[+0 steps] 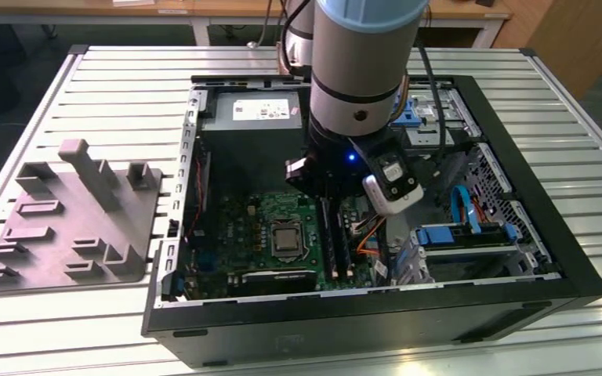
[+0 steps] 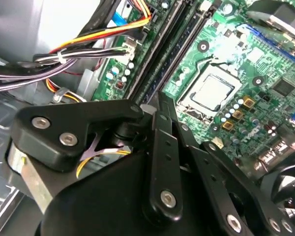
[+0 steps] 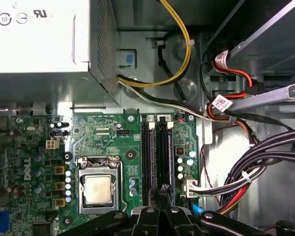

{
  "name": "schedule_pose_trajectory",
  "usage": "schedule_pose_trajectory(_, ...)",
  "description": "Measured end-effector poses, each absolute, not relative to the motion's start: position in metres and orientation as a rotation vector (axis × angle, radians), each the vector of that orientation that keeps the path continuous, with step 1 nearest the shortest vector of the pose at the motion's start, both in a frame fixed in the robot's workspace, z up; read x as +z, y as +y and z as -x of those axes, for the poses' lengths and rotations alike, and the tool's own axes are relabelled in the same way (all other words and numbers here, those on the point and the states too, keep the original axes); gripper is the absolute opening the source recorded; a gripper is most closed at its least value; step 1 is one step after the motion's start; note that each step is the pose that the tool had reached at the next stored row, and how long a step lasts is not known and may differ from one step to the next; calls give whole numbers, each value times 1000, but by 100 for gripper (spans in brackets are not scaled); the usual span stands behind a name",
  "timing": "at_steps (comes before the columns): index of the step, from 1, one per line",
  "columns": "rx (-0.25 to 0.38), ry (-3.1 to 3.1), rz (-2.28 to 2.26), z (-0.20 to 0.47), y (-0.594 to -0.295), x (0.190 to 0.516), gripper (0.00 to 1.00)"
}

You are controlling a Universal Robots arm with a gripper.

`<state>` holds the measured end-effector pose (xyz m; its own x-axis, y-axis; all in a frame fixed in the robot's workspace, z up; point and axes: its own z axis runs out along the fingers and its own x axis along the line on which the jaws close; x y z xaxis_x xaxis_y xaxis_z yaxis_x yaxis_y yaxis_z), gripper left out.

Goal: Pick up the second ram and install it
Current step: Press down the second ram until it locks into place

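The gripper [image 3: 162, 194] is seen low over the motherboard's memory slots [image 3: 157, 152], its fingers drawn together at the slot line. The second ram [image 2: 160, 73] appears already seated in a slot, though that is hard to confirm. The step is judged to be pressing home; even downward force would be needed. Beyond, the open computer case [image 1: 531, 294] holds the motherboard [image 1: 280, 227], with the grey holder block [image 1: 71, 215] lying on the table [image 1: 123, 86].

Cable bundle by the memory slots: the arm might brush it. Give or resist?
Probably gives: the cable bundle hangs in loose curves. Likely springs back partly, since a white tie binds its strands. Its plug on the motherboard might strain.
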<state>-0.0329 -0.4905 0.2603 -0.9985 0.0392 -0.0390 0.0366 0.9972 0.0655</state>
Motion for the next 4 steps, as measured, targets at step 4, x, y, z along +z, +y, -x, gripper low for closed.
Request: schedule_pose_trajectory(4, 100, 3099, -59, 33, -490, 261, 10)
